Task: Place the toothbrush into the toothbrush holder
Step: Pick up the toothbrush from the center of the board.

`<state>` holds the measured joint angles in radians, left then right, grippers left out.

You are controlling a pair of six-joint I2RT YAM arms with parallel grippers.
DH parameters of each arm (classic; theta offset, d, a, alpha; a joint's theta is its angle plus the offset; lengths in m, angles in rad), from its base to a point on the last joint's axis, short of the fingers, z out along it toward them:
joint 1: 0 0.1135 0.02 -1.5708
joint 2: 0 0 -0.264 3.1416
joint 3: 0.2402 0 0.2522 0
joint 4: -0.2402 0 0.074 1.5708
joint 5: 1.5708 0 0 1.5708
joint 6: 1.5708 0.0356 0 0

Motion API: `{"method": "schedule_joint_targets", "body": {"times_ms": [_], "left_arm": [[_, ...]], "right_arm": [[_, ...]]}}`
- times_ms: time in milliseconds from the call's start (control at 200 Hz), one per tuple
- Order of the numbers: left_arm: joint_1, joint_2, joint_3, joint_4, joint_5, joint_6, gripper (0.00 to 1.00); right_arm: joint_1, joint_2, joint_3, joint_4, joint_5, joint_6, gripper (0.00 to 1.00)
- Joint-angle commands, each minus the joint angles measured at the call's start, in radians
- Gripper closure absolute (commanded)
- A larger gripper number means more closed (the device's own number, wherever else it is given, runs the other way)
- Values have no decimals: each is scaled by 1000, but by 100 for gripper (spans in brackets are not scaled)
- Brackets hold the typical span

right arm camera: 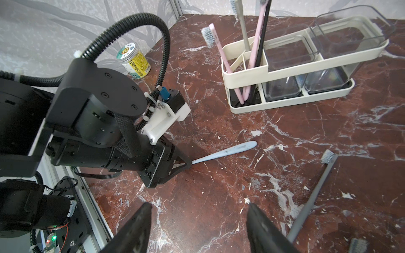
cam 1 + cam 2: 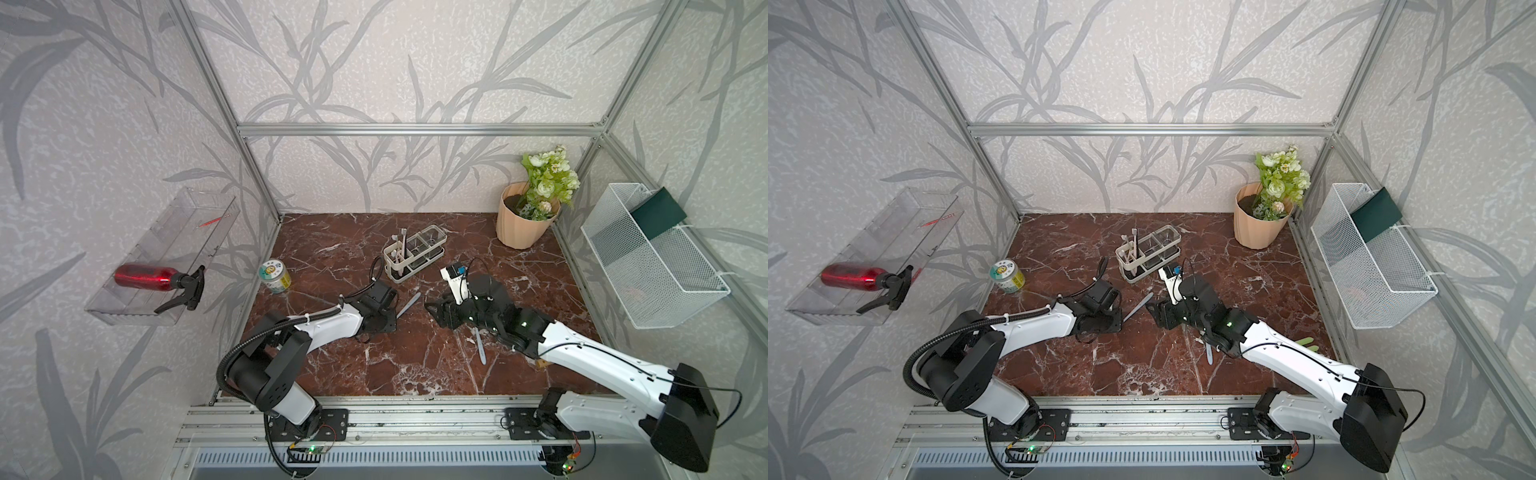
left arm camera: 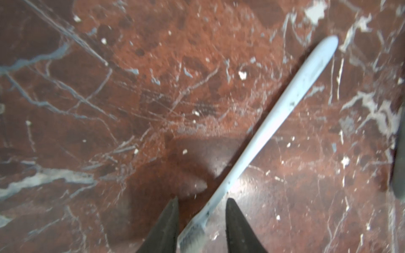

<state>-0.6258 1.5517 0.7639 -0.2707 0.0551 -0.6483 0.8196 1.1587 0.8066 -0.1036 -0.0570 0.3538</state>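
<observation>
- Left wrist view: the left claw (image 3: 201,200) straddles the neck of the toothbrush (image 3: 274,122), close to the bristle head. A gap shows on each side of the neck, so the claw is released and no grasp is made.
- The toothbrush is pale blue and lies flat on the table (image 3: 109,109), with its handle pointing away from the claw. In both top views it lies between the two claws, well apart from the holder (image 2: 422,258).
- Right wrist view: the right claw (image 1: 199,206) is released and empty. It hangs over bare table and faces the left claw and the toothbrush.
- A grey brush (image 1: 315,197) lies flat on the table just beside the right claw. Nothing touches it.
- The holder stands upright farther back on the table. Its end compartment carries the stored brushes (image 1: 256,43), four as far as can be seen, heads up. The two clear compartments look empty.
- Done, by judgement: the left claw is lined up over the toothbrush and stands low at the table.
- Left to do, by judgement: clench on the neck, lift, turn the handle downward, carry to the holder, lower into a compartment, release.
- Progress: early. The toothbrush is not yet gripped or raised.
</observation>
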Motion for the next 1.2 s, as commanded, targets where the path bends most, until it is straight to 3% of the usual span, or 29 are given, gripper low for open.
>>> {"method": "schedule_joint_targets", "body": {"times_ms": [0,205,650,1195], "left_arm": [[-17,-48,15,-111,-3,13,56],[-42,-76,16,-191,-35,38,53],[-60,103,139,-240,-107,90,57],[-137,162,142,-305,-86,73,73]], "right_arm": [[8,-33,33,-26,22,-17,31],[9,-44,37,-36,25,-16,31],[29,-62,39,-51,45,-13,31],[30,-72,62,-73,45,-25,31]]}}
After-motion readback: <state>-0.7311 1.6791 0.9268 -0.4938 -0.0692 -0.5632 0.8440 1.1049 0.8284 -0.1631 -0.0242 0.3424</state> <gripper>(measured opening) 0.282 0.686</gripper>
